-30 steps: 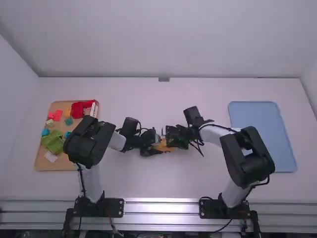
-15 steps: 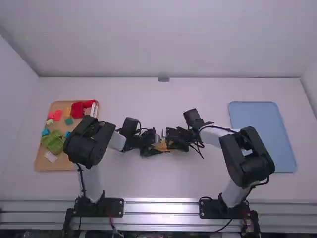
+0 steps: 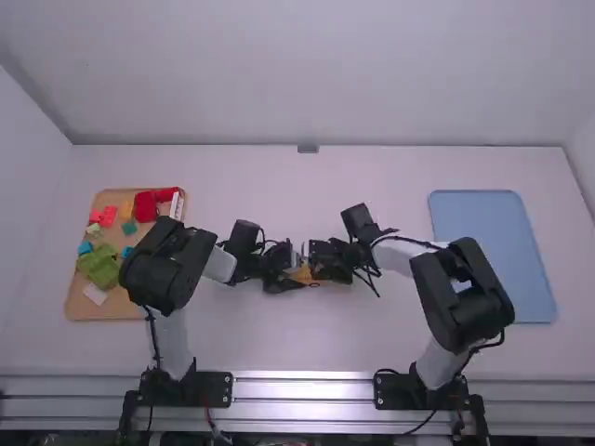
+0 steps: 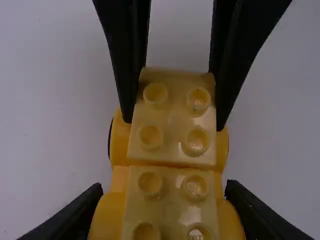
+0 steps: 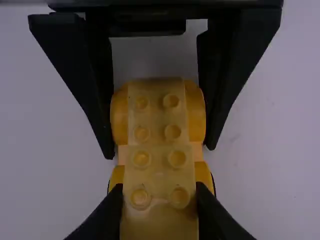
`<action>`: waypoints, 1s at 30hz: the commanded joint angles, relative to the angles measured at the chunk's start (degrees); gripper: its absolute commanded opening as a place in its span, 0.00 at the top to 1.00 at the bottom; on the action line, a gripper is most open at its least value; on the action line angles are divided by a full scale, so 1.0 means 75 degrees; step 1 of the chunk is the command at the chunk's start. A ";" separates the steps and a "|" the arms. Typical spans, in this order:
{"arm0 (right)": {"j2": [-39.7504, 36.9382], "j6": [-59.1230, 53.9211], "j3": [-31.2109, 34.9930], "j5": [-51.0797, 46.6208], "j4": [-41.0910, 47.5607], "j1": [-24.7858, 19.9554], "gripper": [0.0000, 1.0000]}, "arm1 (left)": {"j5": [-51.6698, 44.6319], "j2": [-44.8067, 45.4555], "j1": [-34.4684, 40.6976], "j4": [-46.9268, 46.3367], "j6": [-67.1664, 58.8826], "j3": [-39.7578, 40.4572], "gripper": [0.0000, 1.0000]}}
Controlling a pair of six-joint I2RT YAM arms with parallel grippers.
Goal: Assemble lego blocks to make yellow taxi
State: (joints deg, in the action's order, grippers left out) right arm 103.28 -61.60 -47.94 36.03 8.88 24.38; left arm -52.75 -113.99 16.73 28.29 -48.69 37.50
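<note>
At mid-table in the high view, the left gripper (image 3: 289, 271) and the right gripper (image 3: 318, 261) face each other across an orange-yellow wheeled piece (image 3: 302, 273). In the left wrist view, two studded yellow bricks (image 4: 173, 117) lie end to end along the orange base; the left gripper (image 4: 167, 200) is shut on the base at its near rounded wheels. The right gripper (image 5: 160, 192) grips the near yellow brick (image 5: 159, 175) by its sides, while the left gripper's fingers straddle the far wheels (image 5: 195, 112). The base's underside is hidden.
A wooden tray (image 3: 139, 314) at the left holds several loose red, green, blue, orange and white blocks, partly behind the left arm. An unfilled blue tray (image 3: 483, 242) lies at the right, its near part behind the right arm.
The right gripper and wrist have shifted very slightly left over the last second. The left arm has stayed where it was.
</note>
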 commanded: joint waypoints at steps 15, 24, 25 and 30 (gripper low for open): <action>-0.0985 -0.0860 -0.0361 0.1274 0.1259 -0.0711 0.61 | 0.0382 -0.0093 -0.0029 -0.0082 -0.0090 -0.0050 0.59; -0.0149 -0.0428 0.0076 0.1795 0.0396 -0.1244 1.00 | 0.0382 -0.0093 -0.0029 -0.0061 -0.0093 -0.0052 0.59; -0.0076 -0.0347 0.0102 0.1795 0.0277 -0.1192 1.00 | 0.0379 -0.0093 -0.0029 -0.0064 -0.0090 -0.0052 0.59; 0.0006 -0.0309 0.0102 0.1492 0.0306 -0.0807 1.00 | 0.0379 -0.0093 -0.0032 -0.0055 -0.0093 -0.0052 0.59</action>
State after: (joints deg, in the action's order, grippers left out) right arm 103.07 -64.69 -47.27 47.27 11.20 17.45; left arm -52.69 -113.99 16.71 28.38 -48.69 37.50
